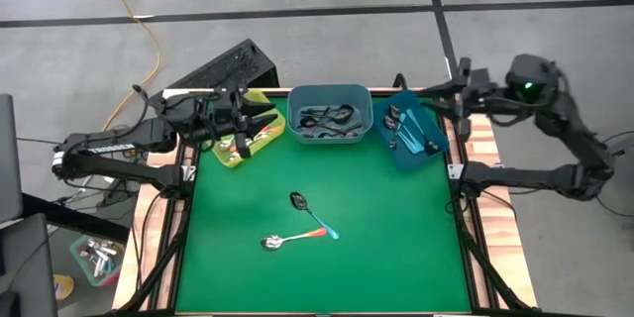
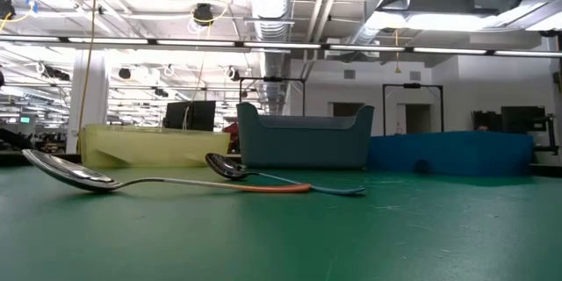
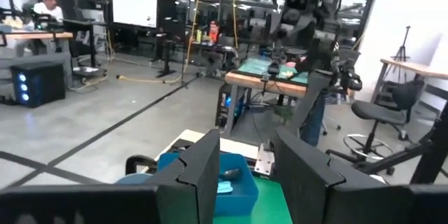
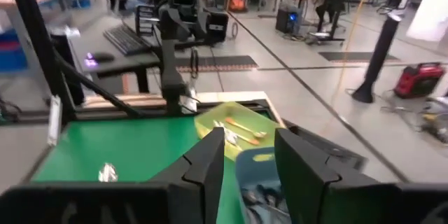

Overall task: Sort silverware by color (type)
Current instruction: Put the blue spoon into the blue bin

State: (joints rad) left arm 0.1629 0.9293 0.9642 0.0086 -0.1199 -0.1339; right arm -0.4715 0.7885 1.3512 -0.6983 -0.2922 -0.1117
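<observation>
Fingers [image 3: 203, 171] parted, empty, above yellow bin [image 1: 248, 142]

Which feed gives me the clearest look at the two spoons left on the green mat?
The high view: both loose spoons lie crossed mid-mat, an orange-handled and a blue-handled one, fully visible from above. The low view shows them side-on, bowls and overlapping handles only. The right wrist view catches just a shiny glint on the mat; the left wrist view shows neither.

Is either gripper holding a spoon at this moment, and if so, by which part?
Nothing is held. The left gripper over the yellow bin and the right gripper over the blue bin both stand open with empty gaps.
</observation>
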